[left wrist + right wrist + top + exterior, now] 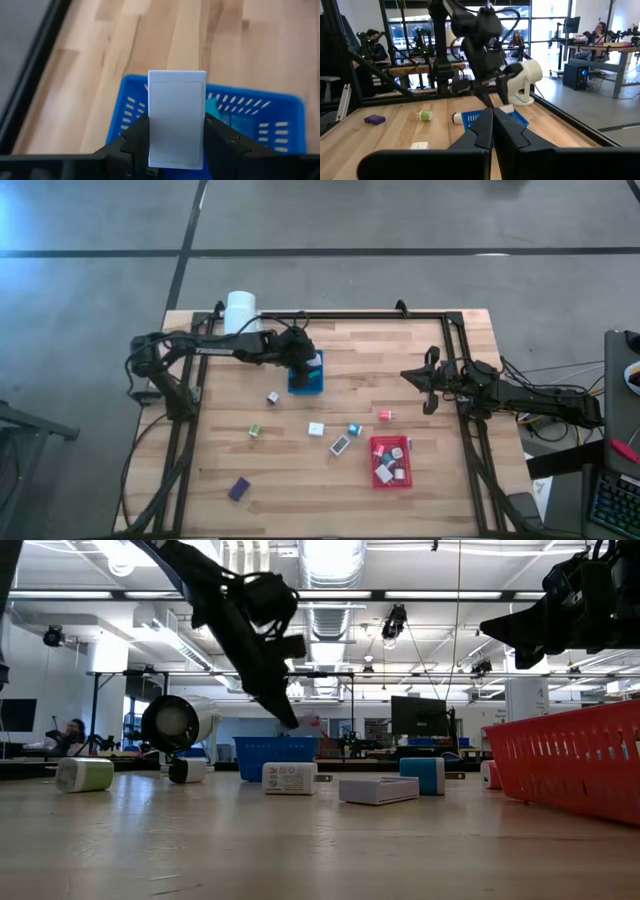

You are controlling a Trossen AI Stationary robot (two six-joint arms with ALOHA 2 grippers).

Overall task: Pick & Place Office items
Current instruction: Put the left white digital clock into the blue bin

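The left tool [303,366] sits just above the centre of the high view, over the blue tray [312,381] on the wooden worktop [300,480]. Its two dark fingers [137,137] are clamped on a flat white piece [177,119] — the left wrist view shows the piece upright between them, with the tray's slotted wall beyond it and something teal inside. In the low view this arm slants down from the upper left toward the tray [275,755].

The right tool [429,379] waits at the right of the high view, near the worktop's right rail, its fingers [482,131] pressed together on nothing.

The remaining office items are spread across the lower middle of the high view: a white-and-dark block [272,396] just below and left of the blue tray, a green piece [255,430] lower left of that, a white block [316,428], a flat white-rimmed piece [340,445], a teal block [354,429] and a pink-red piece [385,415]. A purple block [238,488] lies well apart toward the lower left.

The red tray [378,478] in the lower right-centre holds several pieces — white, grey and reddish. A white cylindrical device [241,312] stands at the worktop's upper left edge.
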